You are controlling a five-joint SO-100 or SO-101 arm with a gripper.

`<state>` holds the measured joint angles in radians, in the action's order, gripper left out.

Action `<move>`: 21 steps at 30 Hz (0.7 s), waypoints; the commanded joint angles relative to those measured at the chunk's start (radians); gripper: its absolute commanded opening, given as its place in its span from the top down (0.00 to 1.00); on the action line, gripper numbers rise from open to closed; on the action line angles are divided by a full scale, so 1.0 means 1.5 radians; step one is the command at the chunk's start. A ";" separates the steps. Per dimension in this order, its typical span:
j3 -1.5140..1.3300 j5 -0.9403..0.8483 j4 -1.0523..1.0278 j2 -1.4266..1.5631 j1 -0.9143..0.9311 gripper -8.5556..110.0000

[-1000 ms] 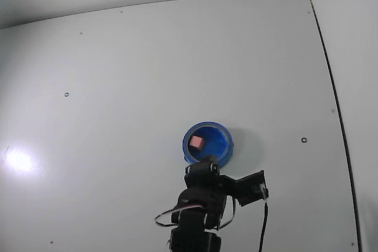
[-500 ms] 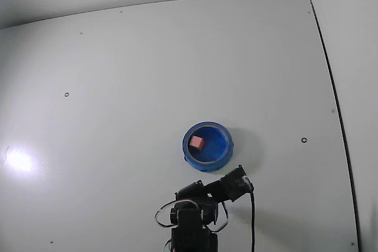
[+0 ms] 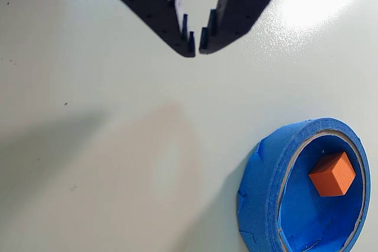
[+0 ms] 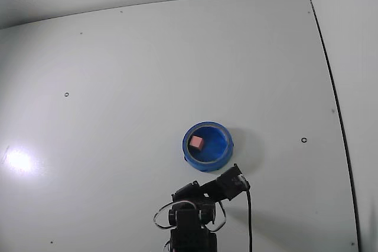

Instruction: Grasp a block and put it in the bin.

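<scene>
The block (image 3: 332, 173), orange in the wrist view and pinkish in the fixed view, lies inside the bin (image 3: 263, 187), a round blue container on the white table (image 3: 118, 146). The gripper (image 3: 196, 45) is empty, fingertips nearly together, apart from the bin.

Bright, sharp; glare patches, soft shadows

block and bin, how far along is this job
Looks essentially done: the block lies inside the bin, seen in both the wrist and fixed views. Nothing is in hand: the gripper is empty, its fingertips nearly together, off to the side of the bin above bare table. No other block shows, so nothing visible remains.
</scene>
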<state>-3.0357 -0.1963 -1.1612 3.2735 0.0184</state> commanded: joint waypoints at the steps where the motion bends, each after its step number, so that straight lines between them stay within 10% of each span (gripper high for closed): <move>1: 0.013 0.000 0.000 0.005 -0.008 0.93; 21: 0.013 0.001 0.000 0.005 -0.007 0.93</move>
<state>-3.0357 -0.1933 -1.1612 3.2735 0.0092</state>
